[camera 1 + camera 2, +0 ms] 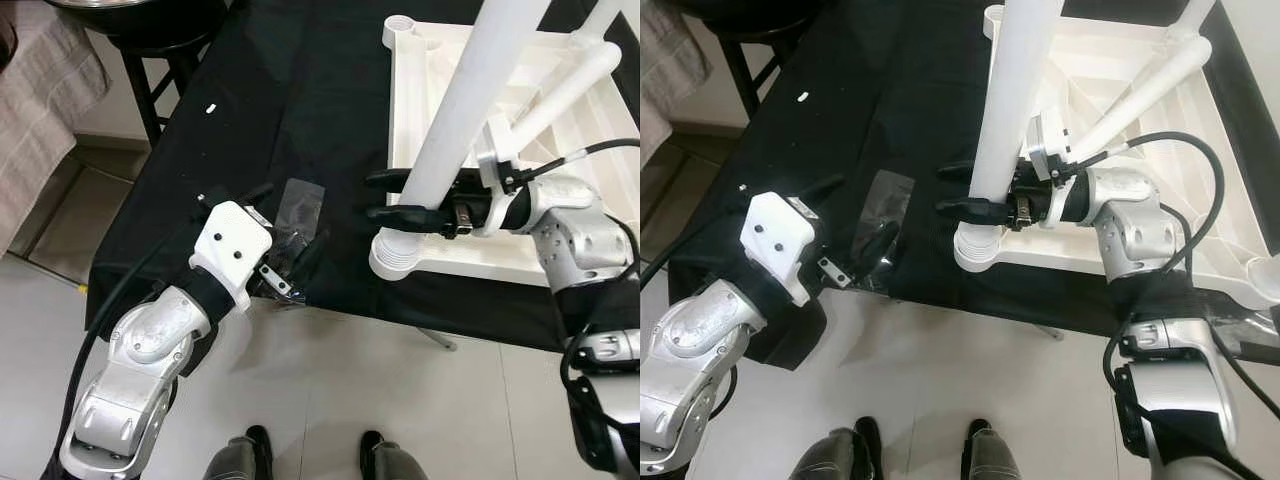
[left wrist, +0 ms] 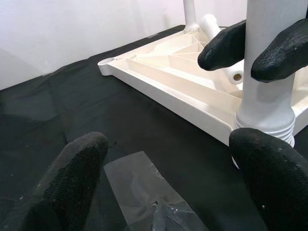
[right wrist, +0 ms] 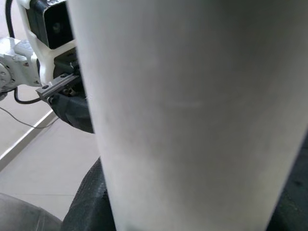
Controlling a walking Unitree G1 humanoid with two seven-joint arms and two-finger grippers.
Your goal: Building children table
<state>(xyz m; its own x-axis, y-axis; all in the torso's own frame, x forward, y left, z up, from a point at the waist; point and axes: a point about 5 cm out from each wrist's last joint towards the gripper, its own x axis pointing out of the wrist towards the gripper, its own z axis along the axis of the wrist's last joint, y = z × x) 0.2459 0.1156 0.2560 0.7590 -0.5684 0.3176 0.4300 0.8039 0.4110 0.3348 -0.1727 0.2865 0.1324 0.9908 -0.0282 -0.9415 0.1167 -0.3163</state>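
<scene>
A white plastic tabletop (image 1: pixel 470 262) lies upside down on a table covered in black cloth (image 1: pixel 250 110). A white table leg (image 1: pixel 460 120) stands upright in its near left corner socket (image 1: pixel 395 255). My right gripper (image 1: pixel 380 196) is shut on this leg just above the socket, one finger on each side, and the leg's surface (image 3: pixel 192 110) is close up in the right wrist view. My left gripper (image 1: pixel 290 218) is open low over the cloth, to the left of the socket. A clear plastic bag (image 2: pixel 144 187) lies below its fingers (image 2: pixel 72 183). A second leg (image 1: pixel 565 90) lies slanted across the tabletop.
A dark stool (image 1: pixel 160 40) stands at the back left by a grey striped blanket (image 1: pixel 40 90). A small white bit (image 1: pixel 211 106) lies on the cloth. The table's front edge (image 1: pixel 330 305) runs just before my feet (image 1: pixel 240 455) on a pale tiled floor.
</scene>
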